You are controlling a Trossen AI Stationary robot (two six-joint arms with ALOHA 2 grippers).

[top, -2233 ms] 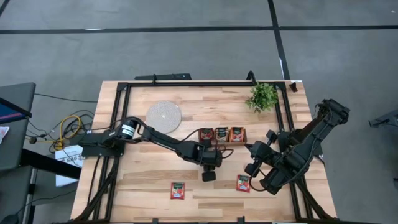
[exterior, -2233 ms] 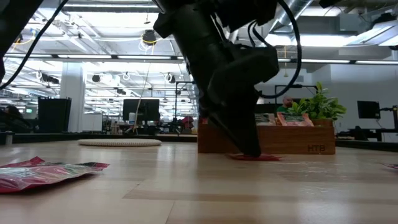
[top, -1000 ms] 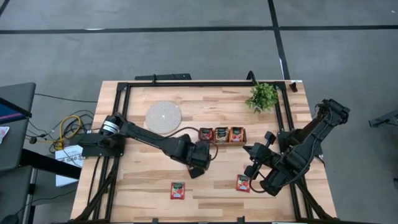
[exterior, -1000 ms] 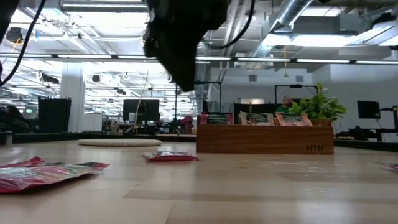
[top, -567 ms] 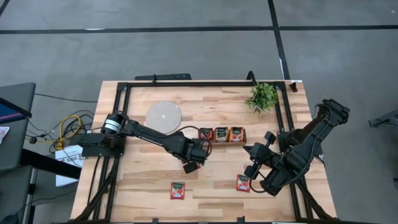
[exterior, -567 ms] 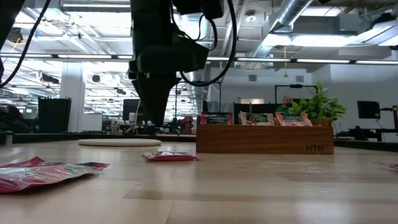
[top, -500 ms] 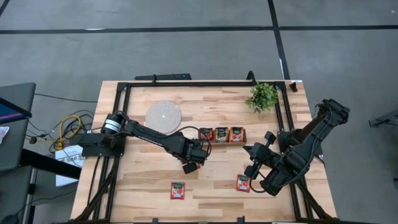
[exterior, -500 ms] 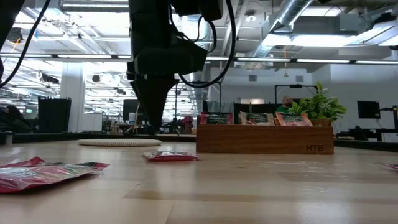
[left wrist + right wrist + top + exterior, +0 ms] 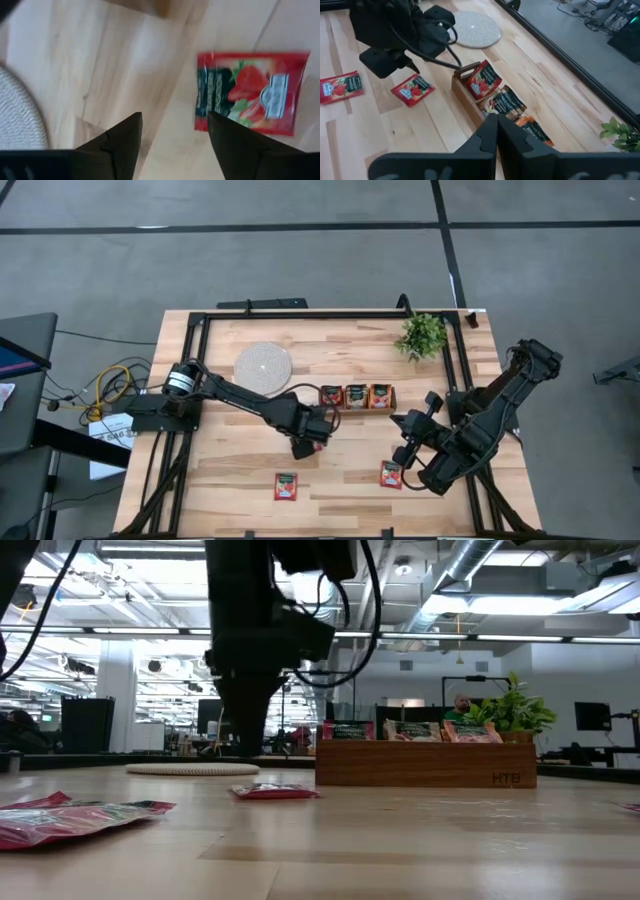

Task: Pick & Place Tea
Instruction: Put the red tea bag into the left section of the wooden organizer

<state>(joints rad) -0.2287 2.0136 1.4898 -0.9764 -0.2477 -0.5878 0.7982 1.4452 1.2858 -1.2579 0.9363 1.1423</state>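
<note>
A pale wooden counter (image 9: 230,470) edged by a black frame carries the things. Directly on it lie a round woven disc (image 9: 263,364), a brown wooden tray (image 9: 357,397) holding sachets upright, a small green plant (image 9: 422,334), and three red tea sachets lying flat: one near the tray (image 9: 412,90), two near the front edge (image 9: 286,486) (image 9: 391,473).

Open-plan office lab: monitors (image 9: 228,716), ceiling ducts (image 9: 470,570), strip lights behind.
</note>
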